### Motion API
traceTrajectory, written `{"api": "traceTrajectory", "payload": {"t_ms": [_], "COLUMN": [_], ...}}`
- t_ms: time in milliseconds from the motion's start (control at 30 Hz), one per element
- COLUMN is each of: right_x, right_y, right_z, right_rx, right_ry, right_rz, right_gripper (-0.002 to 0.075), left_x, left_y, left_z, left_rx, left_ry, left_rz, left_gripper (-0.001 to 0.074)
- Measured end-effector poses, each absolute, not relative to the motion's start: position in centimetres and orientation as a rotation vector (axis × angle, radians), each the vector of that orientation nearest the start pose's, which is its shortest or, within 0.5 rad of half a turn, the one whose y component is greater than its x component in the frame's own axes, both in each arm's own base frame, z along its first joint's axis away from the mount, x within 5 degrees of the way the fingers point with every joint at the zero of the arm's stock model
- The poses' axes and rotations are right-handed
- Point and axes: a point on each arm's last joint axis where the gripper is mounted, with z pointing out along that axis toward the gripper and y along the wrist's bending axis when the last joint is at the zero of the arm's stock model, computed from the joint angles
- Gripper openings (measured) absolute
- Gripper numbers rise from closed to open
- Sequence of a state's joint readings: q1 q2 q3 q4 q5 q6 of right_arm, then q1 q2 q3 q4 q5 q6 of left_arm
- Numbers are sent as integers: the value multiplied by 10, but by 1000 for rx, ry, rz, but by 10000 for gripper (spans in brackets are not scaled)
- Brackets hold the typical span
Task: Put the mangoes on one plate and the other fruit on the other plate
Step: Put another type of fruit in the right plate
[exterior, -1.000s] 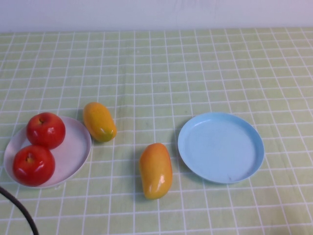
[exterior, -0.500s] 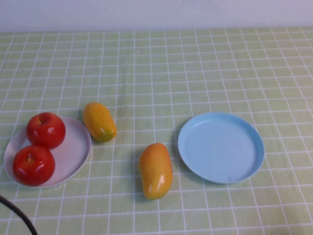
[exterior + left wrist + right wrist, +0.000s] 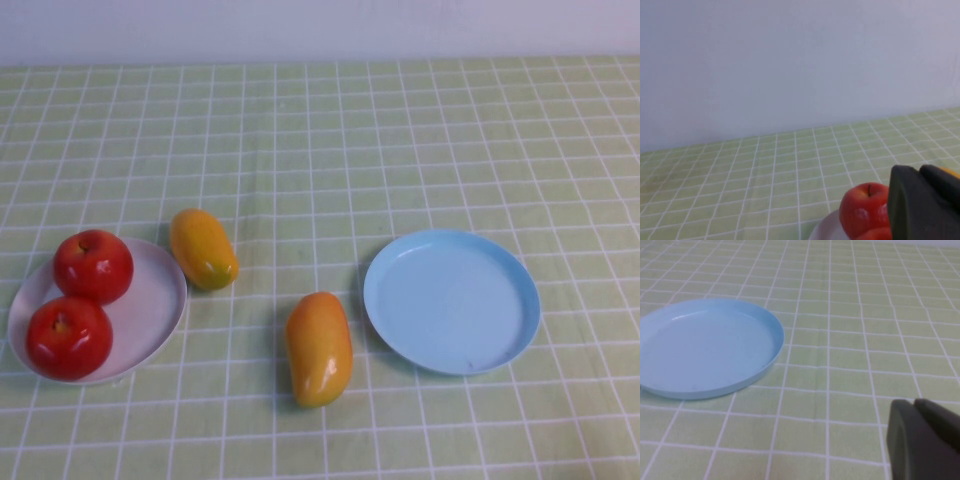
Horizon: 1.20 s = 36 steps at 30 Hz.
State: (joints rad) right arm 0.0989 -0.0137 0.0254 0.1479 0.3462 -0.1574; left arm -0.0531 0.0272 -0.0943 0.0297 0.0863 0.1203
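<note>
Two red apples sit on the white plate at the left. One mango lies on the cloth just right of that plate. The other mango lies near the middle, left of the light blue plate, which holds nothing. Neither arm shows in the high view. In the left wrist view my left gripper is shut and holds nothing, held up short of the near apple and the white plate. My right gripper is shut and holds nothing, off to the side of the blue plate.
A green checked cloth covers the whole table, and a pale wall runs along the far edge. A sliver of orange mango shows behind the left gripper's fingers.
The dark cable at the lower left corner of the high view has slid down and out of the picture. The fruit and plates have not moved.
</note>
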Motion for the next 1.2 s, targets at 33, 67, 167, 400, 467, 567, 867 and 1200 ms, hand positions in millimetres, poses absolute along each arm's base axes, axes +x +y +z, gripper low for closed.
{"api": "traceTrajectory", "payload": {"t_ms": [33,67,167,400,467,567,867,1200], "right_x": [52,52,52,52,52,52,52,52], "right_y": [10,10,10,10,10,10,10,10], "right_z": [175,175,175,175,175,175,175,175], "right_rx": [-143,-143,-143,-143,-143,-143,-143,-143], "right_ry": [1833,1833,1833,1833,1833,1833,1833,1833], "right_rz": [103,103,103,103,103,103,103,103], "right_gripper": [-15,-15,-15,-15,-15,-15,-15,-15], "left_x": [53,53,55,56,55,53,52,52], "left_y": [-2,-2,-2,-2,-2,-1,-1,-1], "left_z": [230,225,209,189,183,174,172,172], "left_rx": [143,141,141,126,117,116,112,112], "left_ry": [1495,1501,1543,1679,1744,1841,1869,1869], "left_rz": [84,84,82,58,49,48,44,44], "left_gripper": [1,1,1,1,1,1,1,1]}}
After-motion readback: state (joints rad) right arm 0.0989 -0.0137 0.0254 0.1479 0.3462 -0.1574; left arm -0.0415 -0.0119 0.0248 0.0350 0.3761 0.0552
